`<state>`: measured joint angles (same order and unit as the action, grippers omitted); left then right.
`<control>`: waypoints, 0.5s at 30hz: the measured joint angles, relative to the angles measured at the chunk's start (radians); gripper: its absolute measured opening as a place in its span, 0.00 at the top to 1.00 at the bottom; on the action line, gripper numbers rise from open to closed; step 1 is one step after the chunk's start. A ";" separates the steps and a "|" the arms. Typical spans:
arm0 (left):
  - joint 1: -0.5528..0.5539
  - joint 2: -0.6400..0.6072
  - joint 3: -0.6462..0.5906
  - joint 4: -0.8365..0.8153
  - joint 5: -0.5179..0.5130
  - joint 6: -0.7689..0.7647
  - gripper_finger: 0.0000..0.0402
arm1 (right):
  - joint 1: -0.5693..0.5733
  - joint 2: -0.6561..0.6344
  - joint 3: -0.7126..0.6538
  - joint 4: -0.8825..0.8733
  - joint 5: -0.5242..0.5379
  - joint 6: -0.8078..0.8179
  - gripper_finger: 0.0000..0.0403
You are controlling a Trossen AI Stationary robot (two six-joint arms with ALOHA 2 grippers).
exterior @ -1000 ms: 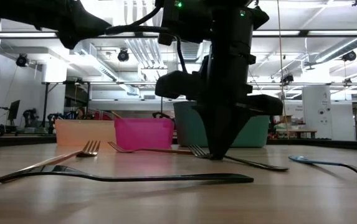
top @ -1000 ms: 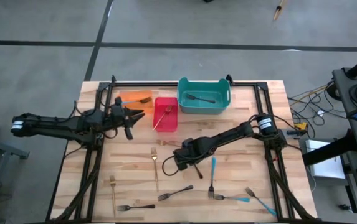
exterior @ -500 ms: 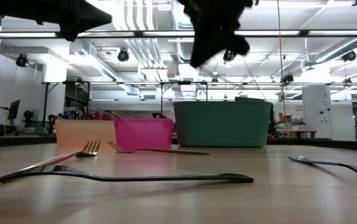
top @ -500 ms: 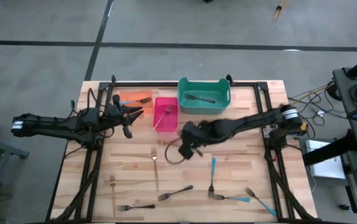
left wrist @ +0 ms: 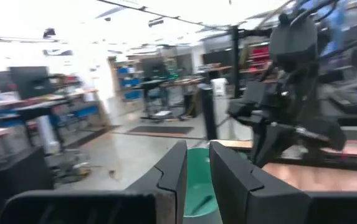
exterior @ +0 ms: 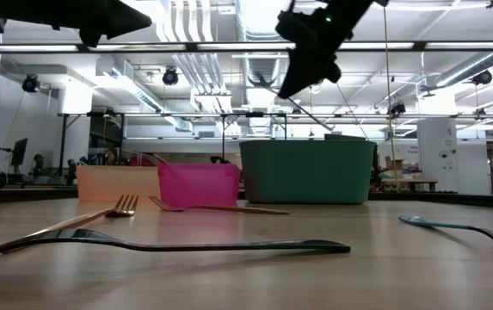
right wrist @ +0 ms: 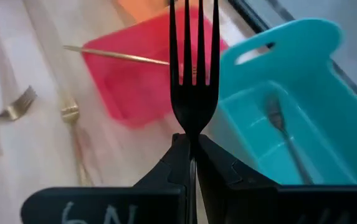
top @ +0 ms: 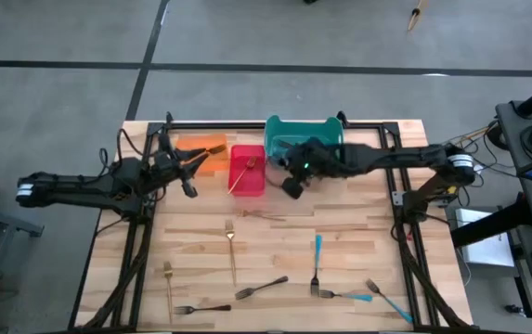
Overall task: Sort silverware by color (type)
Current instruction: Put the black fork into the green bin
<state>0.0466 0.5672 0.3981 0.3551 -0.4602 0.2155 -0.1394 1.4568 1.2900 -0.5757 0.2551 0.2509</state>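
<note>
My right gripper (top: 288,164) hangs high over the near left corner of the teal bin (top: 304,141), shut on a dark grey fork (right wrist: 194,74) whose tines point ahead of the fingers. Another dark fork (right wrist: 284,134) lies inside that bin. My left gripper (top: 195,169) hovers beside the orange bin (top: 202,147), its fingers a narrow gap apart and holding nothing. The red bin (top: 247,171) holds a gold fork (top: 244,174). Gold (top: 230,243), dark (top: 261,289) and blue-handled forks (top: 317,250) lie flat on the wooden table. My right gripper pinches the dark fork between its two fingers (right wrist: 223,167) at the neck (right wrist: 192,128), just below the tines. The fork lies along the fingers with its tines sticking out past the tips. It is lifted clear, high above the table and the bins (exterior: 296,79).
The three bins stand in a row at the table's far edge inside a black frame (top: 247,123). Several forks are scattered over the near half, among them a gold one (top: 168,283), a dark one (top: 201,308) and a blue one (top: 377,299). The table's middle has a gold fork on it.
My right gripper, shut on the dark fork at the table's middle, rose and swung toward the far edge, ending over the teal bin; the fork came off the table and is lifted clear. My left gripper crept slightly toward the orange bin.
</note>
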 joint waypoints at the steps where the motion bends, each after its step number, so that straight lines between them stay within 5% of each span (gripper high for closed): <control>1: 0.008 0.001 0.000 0.003 -0.005 0.011 0.87 | -0.024 -0.021 -0.019 0.014 -0.004 -0.015 0.97; 9: 0.095 0.008 0.000 0.049 -0.003 0.082 0.87 | -0.198 -0.141 -0.124 0.190 -0.165 -0.137 0.97; 15: 0.192 0.025 0.000 0.092 -0.003 0.131 0.87 | -0.311 -0.120 -0.070 0.217 -0.239 -0.192 0.97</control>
<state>0.2384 0.5918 0.3981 0.4468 -0.4632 0.3465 -0.4500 1.3373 1.2195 -0.3583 0.0165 0.0587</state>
